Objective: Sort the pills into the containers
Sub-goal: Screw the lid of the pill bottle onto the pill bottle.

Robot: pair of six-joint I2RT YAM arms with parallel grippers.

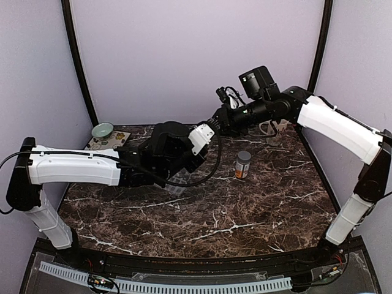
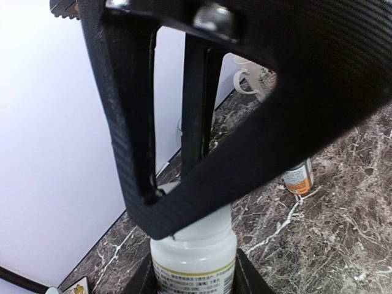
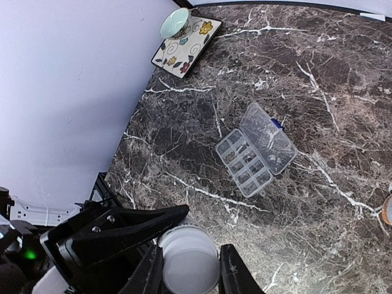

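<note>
1. Right wrist view is showing the organizer box (image 3: 254, 150) lying on the marble table (image 3: 343, 73) with its lid folded open, well apart from the bowl (image 3: 174, 22) on the patterned plate (image 3: 190, 43).
2. The right gripper (image 3: 190, 272) is clamping its jaws on the cap of a white bottle (image 3: 188, 254).
3. The left gripper (image 2: 195, 282) is squeezing that bottle's body from both sides, above the table.
4. An orange-labelled bottle (image 1: 243, 164) is standing upright nearby.

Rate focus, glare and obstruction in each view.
Top external: evenly lit, sharp, edges bowed. Left wrist: right gripper's fingers loom close, blocking much of the frame; white bottle below is clear. Right wrist: organizer box crisp, no glare.
</note>
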